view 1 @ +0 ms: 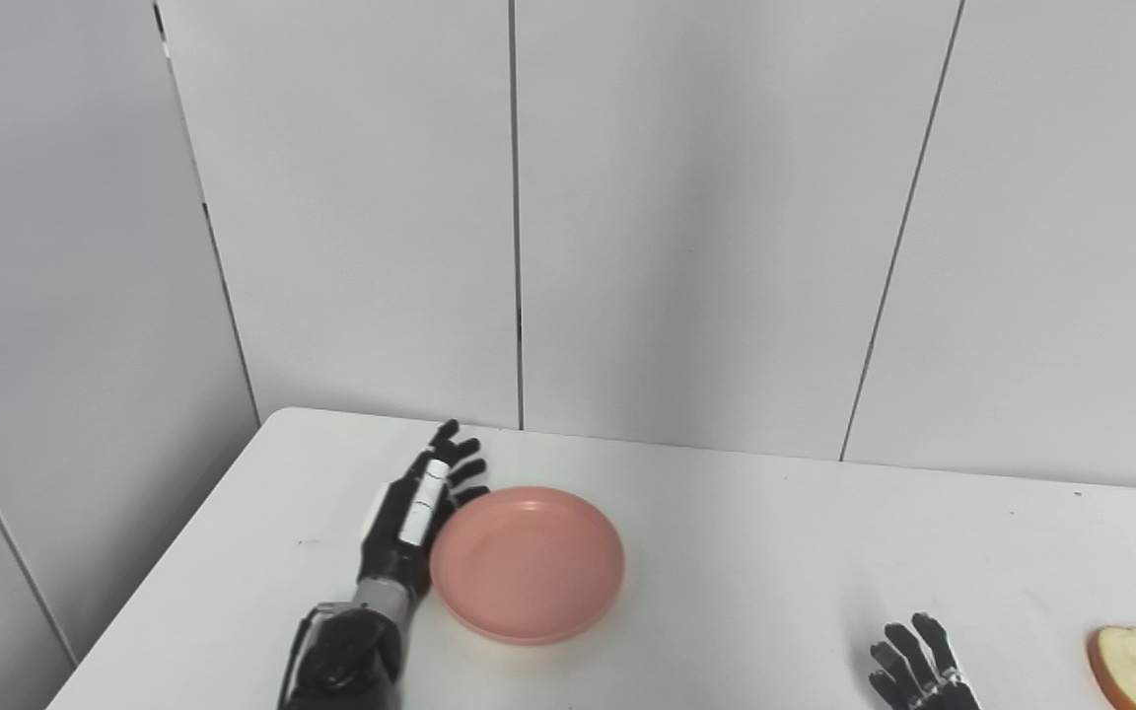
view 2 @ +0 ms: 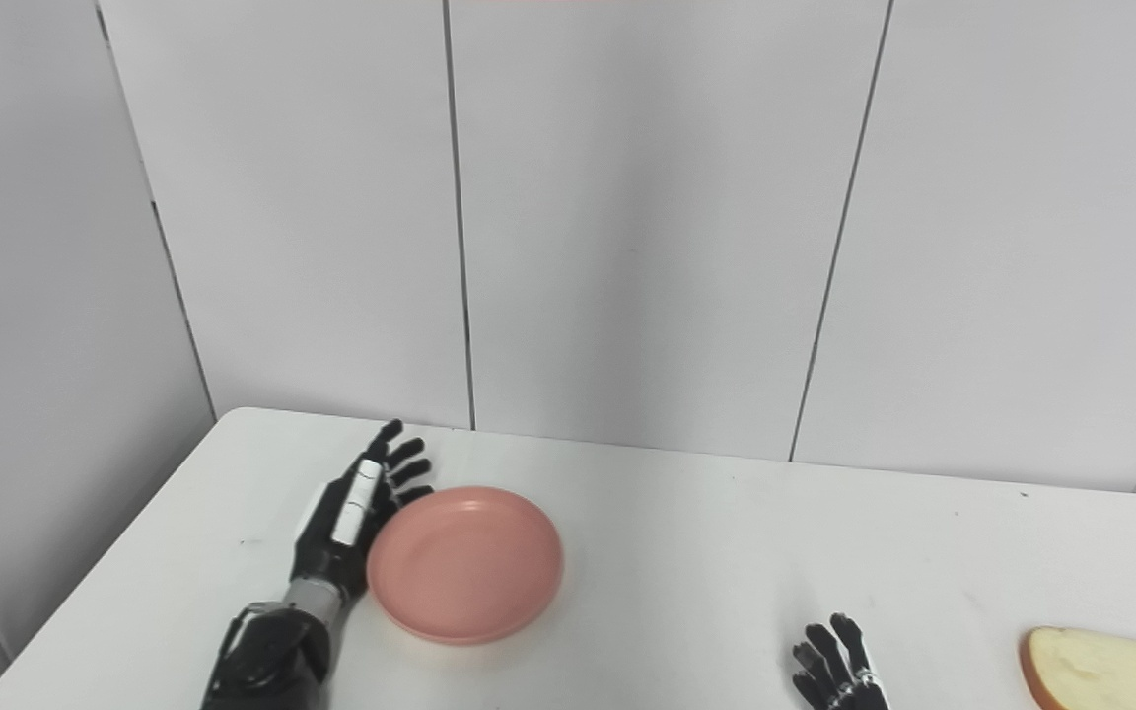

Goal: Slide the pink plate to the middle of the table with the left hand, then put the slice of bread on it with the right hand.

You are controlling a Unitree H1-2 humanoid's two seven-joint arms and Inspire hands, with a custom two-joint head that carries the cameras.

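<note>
Pink plate [view 1: 527, 564] | touching left hand [view 1: 417, 513] fingers [view 1: 460, 471] | empty

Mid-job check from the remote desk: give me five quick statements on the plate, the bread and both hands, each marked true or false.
1. The left hand is at the left rim of the pink plate, fingers extended. True.
2. The slice of bread already lies on the plate. False: it lies on the table near the right edge, and the plate holds nothing.
3. The right hand holds the bread. False: it is open, apart from the bread, left of it.
4. The plate sits left of the table's middle. True.
5. The plate is upside down. False: its hollow faces up.
</note>
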